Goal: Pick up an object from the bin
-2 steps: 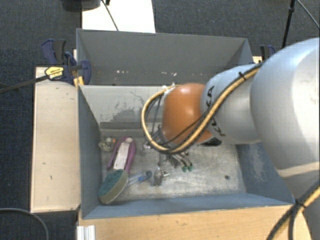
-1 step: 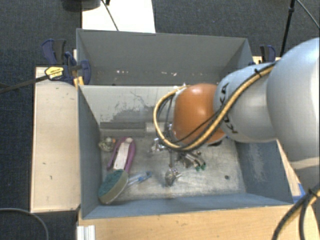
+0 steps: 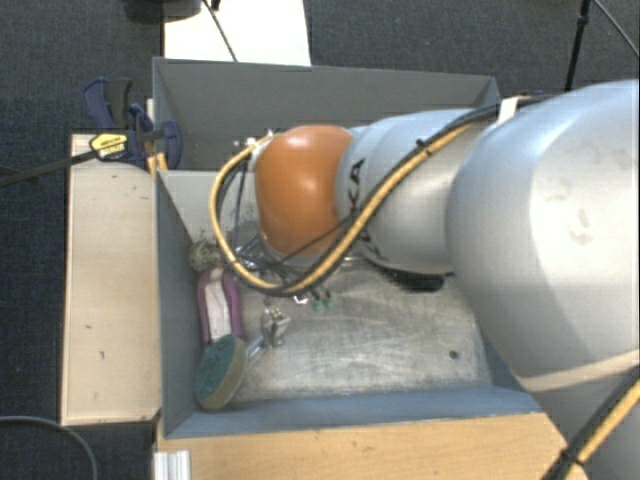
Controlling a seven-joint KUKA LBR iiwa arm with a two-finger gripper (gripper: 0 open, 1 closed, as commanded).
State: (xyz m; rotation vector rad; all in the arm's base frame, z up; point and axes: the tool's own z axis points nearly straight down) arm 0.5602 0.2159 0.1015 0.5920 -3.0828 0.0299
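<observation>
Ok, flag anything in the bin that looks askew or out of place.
The round green pad with a tan rim stands tilted on edge in the lower-left corner of the bin, leaning by the left wall rather than lying flat. The pink packet lies just above it. Nothing looks spilled or broken.

One camera looks down into the grey bin [image 3: 320, 93] from close above, the arm [image 3: 540, 218] reaching in from its right
</observation>
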